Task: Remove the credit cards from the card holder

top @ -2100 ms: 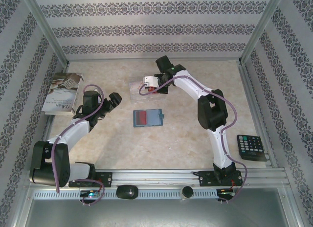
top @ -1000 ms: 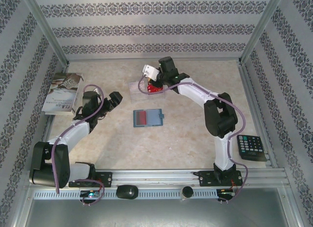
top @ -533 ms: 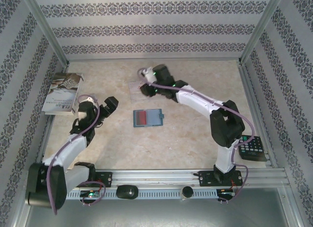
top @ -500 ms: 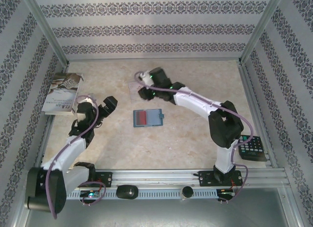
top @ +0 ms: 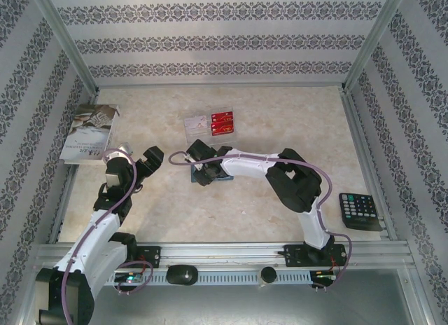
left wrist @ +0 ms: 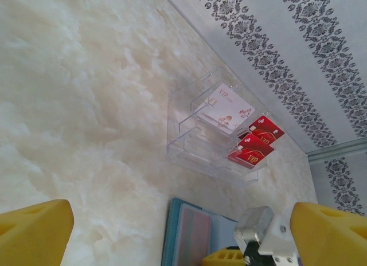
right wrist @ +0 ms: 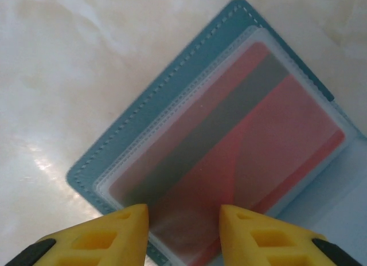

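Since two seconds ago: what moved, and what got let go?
The right gripper let go of a card among the red cards in the clear tray. It then swung back toward the near edge and now hovers, jaws apart, over the card holder and its sleeved card. The left gripper drew back slightly, open. Card holder, booklet and calculator stayed put.

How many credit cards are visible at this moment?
4: two red cards and one whitish card in the clear tray, one red card sleeved in the card holder; more may hide beneath it.
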